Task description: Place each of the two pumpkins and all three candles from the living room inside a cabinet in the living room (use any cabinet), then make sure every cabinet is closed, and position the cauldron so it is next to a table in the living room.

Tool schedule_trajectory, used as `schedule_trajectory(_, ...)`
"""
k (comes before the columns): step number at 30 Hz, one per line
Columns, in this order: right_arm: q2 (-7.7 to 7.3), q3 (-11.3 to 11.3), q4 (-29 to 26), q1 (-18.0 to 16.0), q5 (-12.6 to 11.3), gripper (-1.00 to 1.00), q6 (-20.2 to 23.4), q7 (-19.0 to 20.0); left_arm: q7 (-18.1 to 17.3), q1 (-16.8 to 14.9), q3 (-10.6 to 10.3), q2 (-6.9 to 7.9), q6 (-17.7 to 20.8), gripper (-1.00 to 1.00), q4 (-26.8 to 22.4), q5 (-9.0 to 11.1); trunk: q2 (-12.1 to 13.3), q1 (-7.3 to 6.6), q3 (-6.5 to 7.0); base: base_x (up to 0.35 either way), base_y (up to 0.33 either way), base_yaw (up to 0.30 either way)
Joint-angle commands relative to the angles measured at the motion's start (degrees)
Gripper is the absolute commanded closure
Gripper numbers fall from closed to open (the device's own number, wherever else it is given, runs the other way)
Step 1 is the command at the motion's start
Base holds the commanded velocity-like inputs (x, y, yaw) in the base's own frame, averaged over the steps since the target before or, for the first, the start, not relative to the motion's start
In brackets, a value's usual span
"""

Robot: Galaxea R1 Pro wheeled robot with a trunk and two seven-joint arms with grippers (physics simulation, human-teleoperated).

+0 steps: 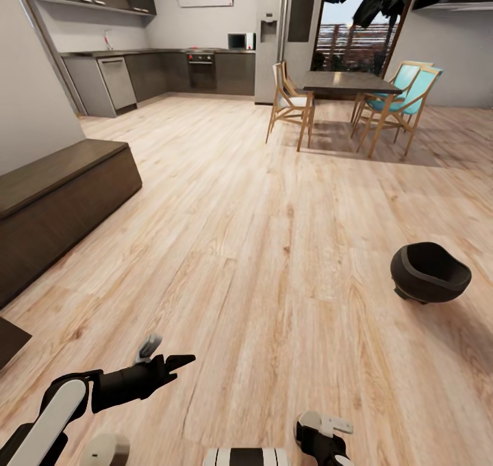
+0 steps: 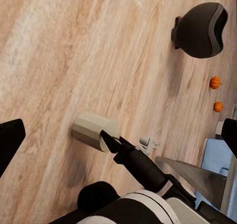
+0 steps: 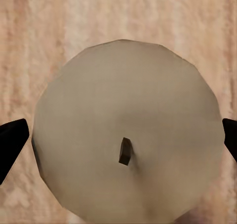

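I see the cauldron (image 1: pixel 430 272) sitting on the wooden floor (image 1: pixel 274 247) ahead to my right, dark, round-bellied, its wide mouth tipped up. Through the left wrist view two orange pumpkins (image 2: pixel 215 82) lie beyond it. A pale candle (image 3: pixel 126 130) with a dark wick sits between my right gripper's (image 3: pixel 118 140) spread fingers. My left gripper's (image 1: pixel 168 363) jaws stand apart, empty.
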Motion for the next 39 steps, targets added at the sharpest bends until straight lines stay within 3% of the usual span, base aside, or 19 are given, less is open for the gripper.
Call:
schedule_trajectory(1, -0.02, 0.5, 0.0, 0.0, -0.6, 1.0, -0.2, -0.3, -0.2, 0.0, 0.0, 0.03, 0.1, -1.0, 0.0, -0.2, 0.0, -0.03, 0.19, 0.0, 0.0, 0.0)
schedule_trajectory(39, -0.04, 0.2, -0.8, -0.1, -1.0, 1.0, 0.1, -0.5, -0.1, 0.0, 0.0, -0.04, 0.1, -1.0, 0.3, -0.6, 0.5, -1.01, 8.6, 0.0, 0.0, 0.0)
